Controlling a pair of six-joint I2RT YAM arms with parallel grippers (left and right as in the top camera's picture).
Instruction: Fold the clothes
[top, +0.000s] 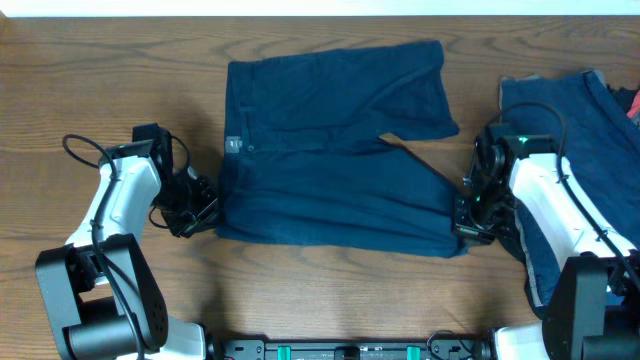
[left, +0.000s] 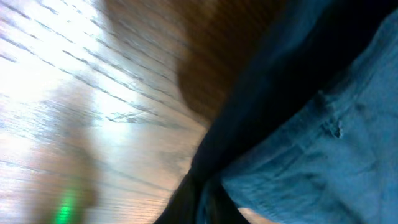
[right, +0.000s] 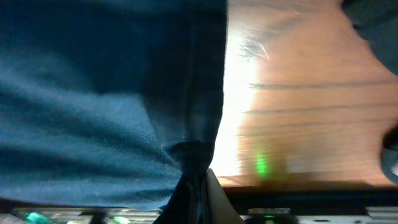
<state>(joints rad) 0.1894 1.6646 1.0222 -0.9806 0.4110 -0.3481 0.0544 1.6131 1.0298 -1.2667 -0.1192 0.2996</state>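
Right gripper (top: 466, 224) pinches shorts (top: 330, 150) at lower-right corner; left gripper (top: 203, 206) state unclear. Best to lift both corners level, cloth taut.

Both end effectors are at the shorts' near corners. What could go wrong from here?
Right end effector pinches only a thin bunch of the shorts edge; it could slip on lifting.
Left end effector: hold unclear in its blurred view; a one-sided lift would skew the fold.

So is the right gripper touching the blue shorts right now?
Touching. The right wrist view shows the right gripper shut on an edge of the shorts, the cloth bunched at the pinch.
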